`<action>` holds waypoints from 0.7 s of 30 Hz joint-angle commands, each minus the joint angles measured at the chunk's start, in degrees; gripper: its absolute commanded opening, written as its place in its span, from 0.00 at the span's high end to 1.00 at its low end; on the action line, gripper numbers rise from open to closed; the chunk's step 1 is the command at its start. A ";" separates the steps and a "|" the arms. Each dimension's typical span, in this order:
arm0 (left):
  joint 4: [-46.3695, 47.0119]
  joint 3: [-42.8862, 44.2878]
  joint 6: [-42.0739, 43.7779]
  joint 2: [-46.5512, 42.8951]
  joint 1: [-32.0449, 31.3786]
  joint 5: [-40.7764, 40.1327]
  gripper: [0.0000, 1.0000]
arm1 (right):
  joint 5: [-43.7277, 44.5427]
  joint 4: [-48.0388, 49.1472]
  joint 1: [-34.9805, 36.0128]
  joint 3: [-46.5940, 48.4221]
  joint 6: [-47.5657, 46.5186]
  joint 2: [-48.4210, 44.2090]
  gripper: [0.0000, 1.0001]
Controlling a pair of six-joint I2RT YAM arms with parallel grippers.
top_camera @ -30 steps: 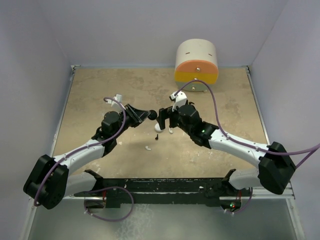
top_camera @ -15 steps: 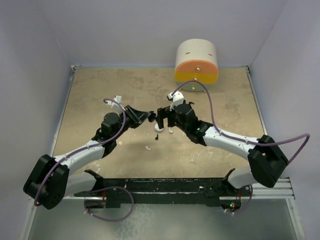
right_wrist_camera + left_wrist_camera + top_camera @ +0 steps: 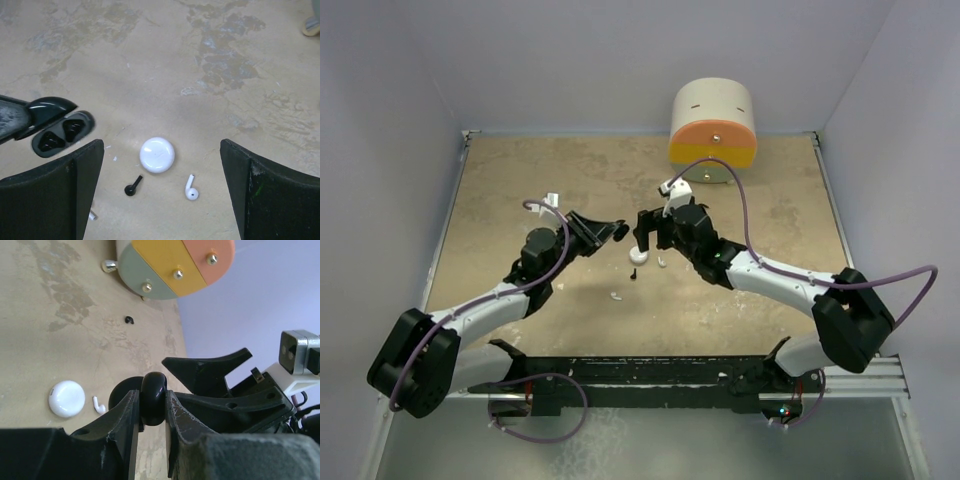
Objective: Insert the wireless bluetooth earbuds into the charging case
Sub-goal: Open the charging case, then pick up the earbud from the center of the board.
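Left end effector (image 3: 151, 410): I read it as closed tight on the black charging case (image 3: 62, 131), which sits edge-on between the two fingers in the left wrist view.
Black charging case: lid hinged up, with both sockets showing dark and hollow in the right wrist view.
Right end effector (image 3: 648, 238): fingers spread wide, gripping nothing, and facing the left one at close range over the middle of the table (image 3: 520, 180).
White round case (image 3: 157, 154): shut, lying flat on the table straight below my right fingers.
White earbud (image 3: 190, 188): on the table just beside the white round case, apart from it.
Black earbud (image 3: 132, 186): on the table on the other side of that case, also apart.
Second white earbud (image 3: 616, 296): alone on the table, nearer the arm bases.
Second black earbud (image 3: 129, 320): a tiny black curl near the far drum. It is too small for me to be sure.
Drum (image 3: 713, 125): cream body and orange-and-yellow face, standing at the far edge of the table.
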 commanded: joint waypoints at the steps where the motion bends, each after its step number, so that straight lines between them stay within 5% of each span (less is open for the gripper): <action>1: 1.23 -2.16 -2.72 -2.76 1.94 -6.70 1.00 | 5.16 -1.19 -2.94 0.68 3.57 -0.59 0.00; 8: 8.67 -8.71 -9.14 -5.37 2.47 -14.33 1.00 | 2.07 -5.16 -16.59 0.73 6.11 1.47 0.08; 21: 11.86 -10.62 -10.05 -5.14 2.47 -12.12 1.00 | 4.89 -7.08 -21.79 10.93 0.00 14.63 0.12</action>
